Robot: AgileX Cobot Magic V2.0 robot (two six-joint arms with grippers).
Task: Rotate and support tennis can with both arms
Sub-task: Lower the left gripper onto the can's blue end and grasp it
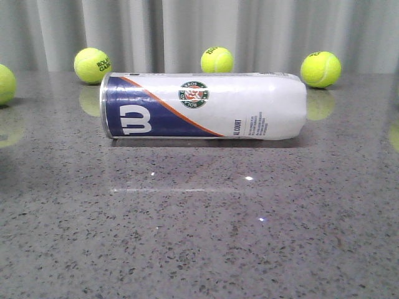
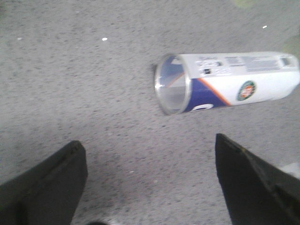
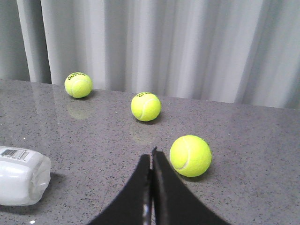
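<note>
Left wrist view is the one that matters right now. From there my left gripper [image 2: 150, 183] is spread wide with nothing between the fingers, hovering over bare gray table [image 2: 70, 84]. Straight ahead of the gap sits the tennis can [image 2: 229, 82], lying on its side, and what I'm looking into is the clear metal-rimmed end. But the can's long axis runs mostly across that gripper's view, not straight away from it. The fingers are apart from the can, no contact.

Over on the other side, my right gripper [image 3: 151, 187] has its fingers pressed together, holding nothing. It's aimed past the can: only the white far end of the can shows at the edge of that view, off to the side, with a tennis ball [image 3: 190, 155] just beside the fingertips and two more balls farther back near the curtain [image 3: 187, 47].

Front view confirms it: can flat on the table, long axis running left-right across my field, navy end with the W toward my left arm, white end toward my right. Neither arm shows up in that shot.

My read is the left arm is nearer and better lined up, so it probably takes the rimmed end first. The right needs to open up and swing in toward the white end.
</note>
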